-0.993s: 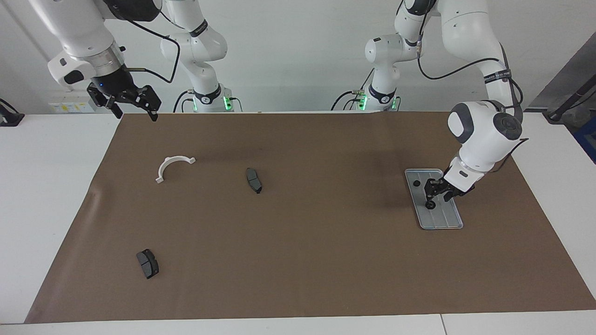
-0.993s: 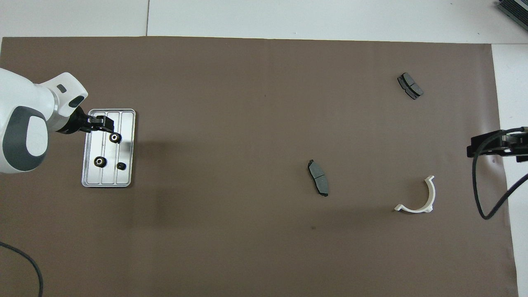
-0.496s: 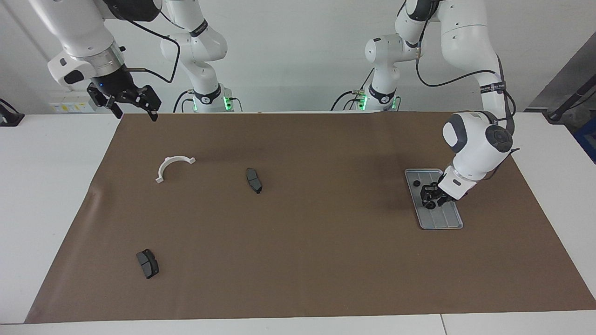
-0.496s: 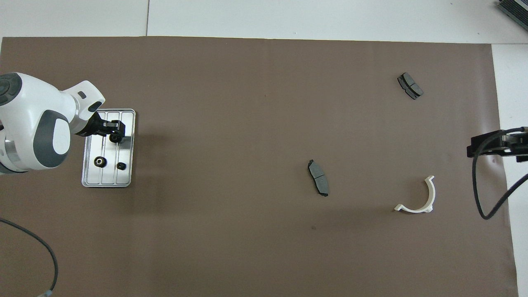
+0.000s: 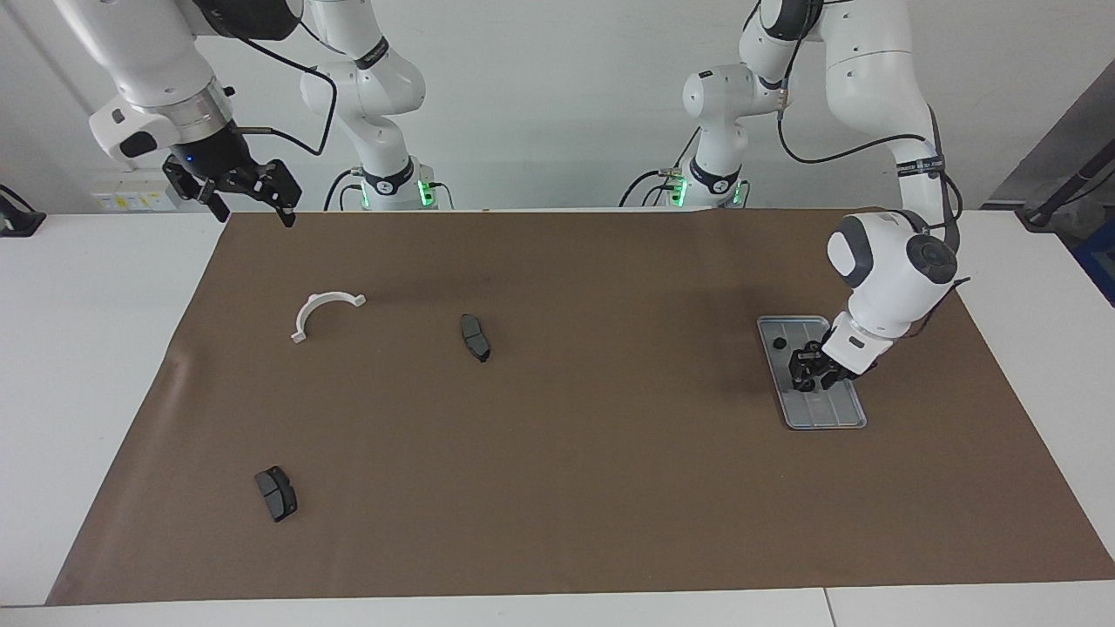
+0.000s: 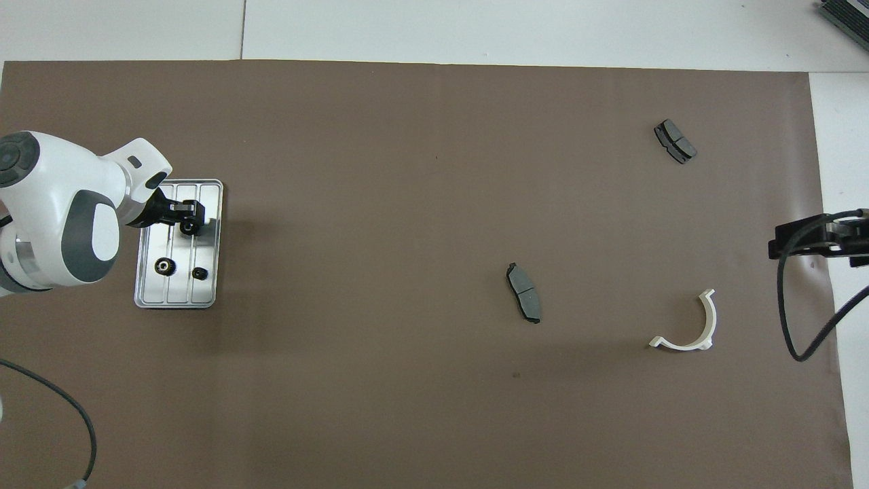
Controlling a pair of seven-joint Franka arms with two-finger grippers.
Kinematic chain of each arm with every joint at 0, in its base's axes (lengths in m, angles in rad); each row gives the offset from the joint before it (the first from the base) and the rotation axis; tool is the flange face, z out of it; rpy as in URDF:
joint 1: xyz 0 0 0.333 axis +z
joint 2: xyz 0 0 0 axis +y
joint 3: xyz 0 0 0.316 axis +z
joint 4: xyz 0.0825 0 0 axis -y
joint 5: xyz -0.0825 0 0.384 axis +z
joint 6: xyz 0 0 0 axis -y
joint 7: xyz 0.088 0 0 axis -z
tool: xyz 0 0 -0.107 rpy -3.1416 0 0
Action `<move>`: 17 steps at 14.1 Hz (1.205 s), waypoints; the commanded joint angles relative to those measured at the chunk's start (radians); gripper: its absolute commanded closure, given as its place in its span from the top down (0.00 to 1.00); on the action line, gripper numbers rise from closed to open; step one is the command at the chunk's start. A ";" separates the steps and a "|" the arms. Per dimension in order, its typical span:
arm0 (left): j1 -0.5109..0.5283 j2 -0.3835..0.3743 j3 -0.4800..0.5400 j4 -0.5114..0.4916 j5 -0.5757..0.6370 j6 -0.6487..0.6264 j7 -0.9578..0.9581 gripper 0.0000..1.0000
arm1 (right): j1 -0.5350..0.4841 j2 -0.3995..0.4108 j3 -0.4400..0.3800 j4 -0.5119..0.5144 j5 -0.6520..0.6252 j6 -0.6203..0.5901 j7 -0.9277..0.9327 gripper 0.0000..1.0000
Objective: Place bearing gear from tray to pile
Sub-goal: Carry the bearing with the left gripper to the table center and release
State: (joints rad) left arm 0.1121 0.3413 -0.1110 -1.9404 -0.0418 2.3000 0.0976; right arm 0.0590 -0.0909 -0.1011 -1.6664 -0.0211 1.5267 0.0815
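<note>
A brown mat (image 5: 557,409) covers the white bench. Near its left-arm end sits the tray (image 6: 207,204), where the left gripper (image 5: 807,376) is part open around a bearing gear (image 6: 187,229). The right gripper (image 5: 248,196) hangs released over the mat's edge.

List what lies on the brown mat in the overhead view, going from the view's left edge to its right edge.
tray with the left gripper over it → brake pad in the middle of the mat → white half-ring bracket and the brake pad farther from the robots, about level → right gripper at the mat's edge.
</note>
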 commanded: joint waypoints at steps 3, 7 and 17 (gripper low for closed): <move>0.003 -0.007 0.001 -0.040 -0.003 0.052 -0.012 0.56 | -0.002 -0.003 0.000 0.008 0.003 -0.016 -0.026 1.00; 0.003 -0.008 0.002 -0.054 -0.003 0.059 -0.012 0.52 | -0.002 -0.003 0.000 0.008 0.003 -0.016 -0.026 1.00; 0.001 -0.007 0.008 -0.022 -0.003 0.035 -0.012 0.24 | -0.002 -0.003 0.000 0.008 0.003 -0.016 -0.025 1.00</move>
State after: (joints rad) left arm 0.1125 0.3417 -0.1062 -1.9662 -0.0416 2.3334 0.0937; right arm 0.0590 -0.0909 -0.1011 -1.6664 -0.0211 1.5267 0.0815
